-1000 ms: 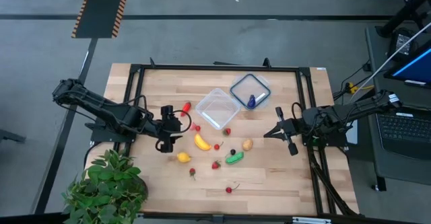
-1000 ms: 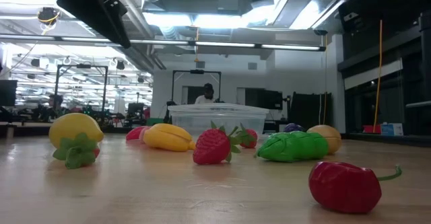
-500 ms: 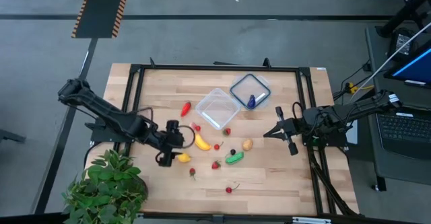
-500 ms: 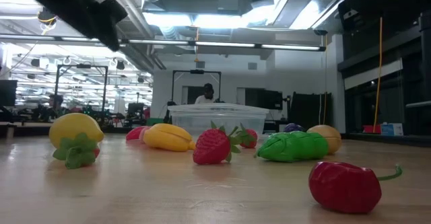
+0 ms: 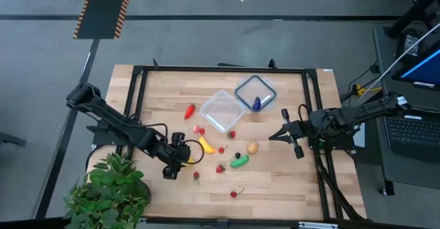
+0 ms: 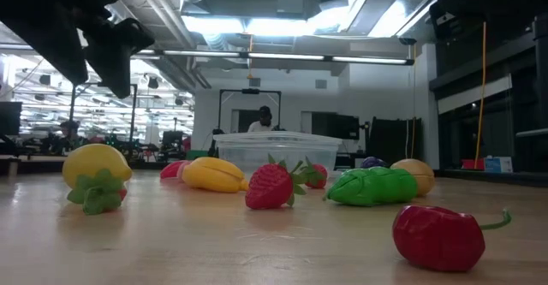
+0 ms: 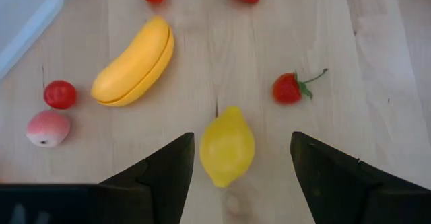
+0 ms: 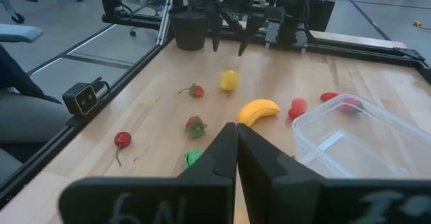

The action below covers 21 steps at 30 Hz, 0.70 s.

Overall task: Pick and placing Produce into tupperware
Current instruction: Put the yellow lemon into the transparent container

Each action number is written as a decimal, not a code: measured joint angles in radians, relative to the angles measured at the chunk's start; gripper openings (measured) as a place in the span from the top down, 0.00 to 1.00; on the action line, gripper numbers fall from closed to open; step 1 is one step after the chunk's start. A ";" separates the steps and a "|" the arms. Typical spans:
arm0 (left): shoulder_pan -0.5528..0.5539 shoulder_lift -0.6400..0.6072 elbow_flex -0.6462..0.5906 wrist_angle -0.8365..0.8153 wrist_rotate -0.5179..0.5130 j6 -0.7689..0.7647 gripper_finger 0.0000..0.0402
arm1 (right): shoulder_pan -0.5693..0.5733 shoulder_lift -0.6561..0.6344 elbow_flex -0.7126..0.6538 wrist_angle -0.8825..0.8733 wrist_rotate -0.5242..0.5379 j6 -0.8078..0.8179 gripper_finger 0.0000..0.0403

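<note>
1. Since a second ago the left gripper (image 5: 176, 161) has swung away from the red pepper (image 5: 190, 111) and travelled toward the near edge of the table (image 5: 289, 181), and it now sits right over the lemon (image 7: 227, 145).
2. Its jaws stand wide, one on each side of the lemon, with clear gaps either way and nothing held yet; from overhead the fruit is mostly hidden under the gripper, so its height above the wood is hard to judge.
3. That straddle looks deliberate: the fingers bracket the lemon's narrow width, so a straight drop and squeeze should catch it.
4. The banana (image 7: 133, 62) lies just beside it, with a small strawberry (image 7: 288, 89) on the other side, near enough to be nudged.
5. The tupperware (image 5: 221, 110) waits farther back in the middle of the table, seemingly with nothing in it; its lid (image 5: 255, 91) lies beside it with a blue-purple piece (image 5: 256, 103) on top.
6. The right gripper (image 5: 274, 135) waits at its own side, fingers pressed together, holding nothing.
7. Nearly all the produce is still loose on the wood, so this is early going.
</note>
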 joint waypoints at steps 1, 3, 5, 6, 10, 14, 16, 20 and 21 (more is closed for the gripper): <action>0.000 0.000 0.000 0.001 0.000 -0.001 0.41 | 0.000 0.000 0.000 0.000 0.000 0.001 0.97; 0.000 0.003 0.000 0.006 0.000 -0.001 0.41 | 0.000 0.000 0.000 -0.001 0.000 0.001 0.97; 0.003 0.015 0.001 0.009 0.000 -0.001 0.41 | 0.000 0.000 0.000 -0.001 0.000 0.001 0.97; 0.003 0.022 0.001 0.008 -0.001 -0.001 0.41 | 0.000 0.000 0.000 -0.001 0.000 0.001 0.97; 0.004 0.066 0.001 0.014 -0.001 -0.002 0.41 | 0.000 0.000 0.000 -0.002 0.000 0.000 0.96; 0.003 0.099 0.001 0.015 0.000 -0.004 0.41 | 0.000 0.000 0.000 -0.003 0.000 -0.001 0.96; 0.004 0.111 0.001 0.015 0.001 -0.004 0.41 | 0.000 0.000 0.000 -0.003 0.000 0.000 0.96; 0.004 0.128 0.001 0.016 0.013 -0.008 0.41 | 0.000 0.000 0.000 -0.003 0.000 0.000 0.96; 0.004 0.131 0.001 0.017 0.014 -0.009 0.41 | 0.000 0.000 0.000 -0.003 0.000 0.000 0.96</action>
